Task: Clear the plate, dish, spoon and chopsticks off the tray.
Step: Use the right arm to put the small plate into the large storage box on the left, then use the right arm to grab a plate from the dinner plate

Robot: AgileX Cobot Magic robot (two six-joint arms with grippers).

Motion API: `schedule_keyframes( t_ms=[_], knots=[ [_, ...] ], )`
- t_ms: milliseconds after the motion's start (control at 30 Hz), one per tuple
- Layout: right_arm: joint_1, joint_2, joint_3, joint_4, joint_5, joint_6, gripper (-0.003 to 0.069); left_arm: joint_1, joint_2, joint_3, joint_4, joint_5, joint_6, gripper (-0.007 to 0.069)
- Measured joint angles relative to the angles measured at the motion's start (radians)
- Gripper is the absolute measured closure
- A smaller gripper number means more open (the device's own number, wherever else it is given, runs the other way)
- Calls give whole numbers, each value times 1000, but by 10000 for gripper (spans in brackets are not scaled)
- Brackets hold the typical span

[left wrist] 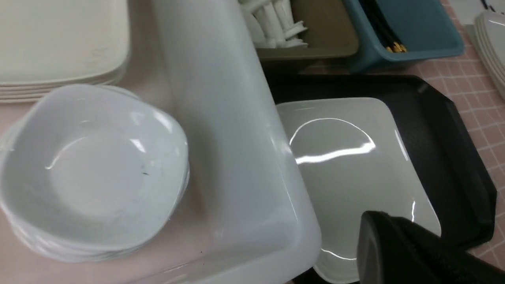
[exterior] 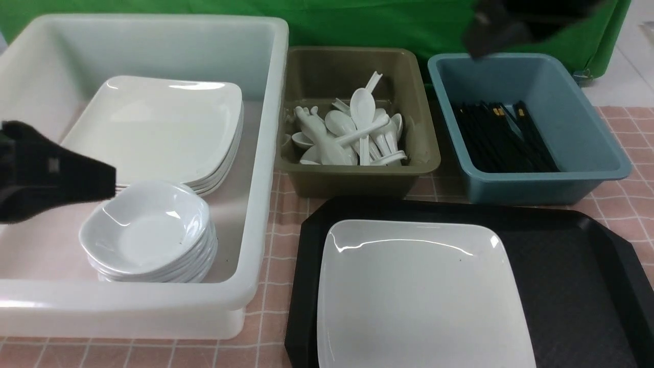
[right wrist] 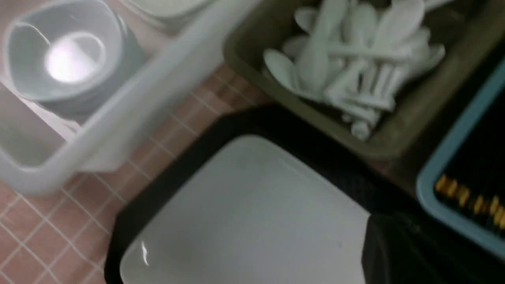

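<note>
One glossy plate (exterior: 419,291) lies flat on the tray (exterior: 577,286), and its low rim may slip from the left gripper (exterior: 76,176) or right gripper (exterior: 493,30), whose fingers are both shut now.

No text, label, brand, number or sign can be read in any view; the plate (exterior: 419,296) and the tray (exterior: 577,286) carry no readable marks.

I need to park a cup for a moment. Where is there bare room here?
Free: the tray floor right of the plate, up to its right rim; in the tub, a strip between the dish stack and the right wall. Crowded: spoons heap the olive bin, chopsticks cover most of the blue bin.
</note>
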Motion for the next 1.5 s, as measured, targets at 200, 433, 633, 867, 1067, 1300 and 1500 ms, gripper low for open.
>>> schedule_keyframes(
  t_ms=[200,433,633,867,1067,1300,1500],
  knots=[
    [-269,-115,514,137,-131,-27,561,-164,107,1,12,-119,37,636],
    [-320,-17,732,298,-412,-137,206,-458,277,0,75,-296,10,637],
    [-299,138,689,330,-538,-148,104,-604,423,-43,81,-424,8,637],
    [-241,303,589,345,-575,-163,98,-622,481,-69,121,-448,-11,637],
    [-230,379,565,344,-595,-163,98,-622,470,-70,204,-442,-79,634],
    [-230,389,560,348,-570,-209,379,-622,470,-70,224,-437,-100,628],
    [-243,366,559,349,-481,-231,422,-622,470,-117,292,-397,-160,628]
  ],
)
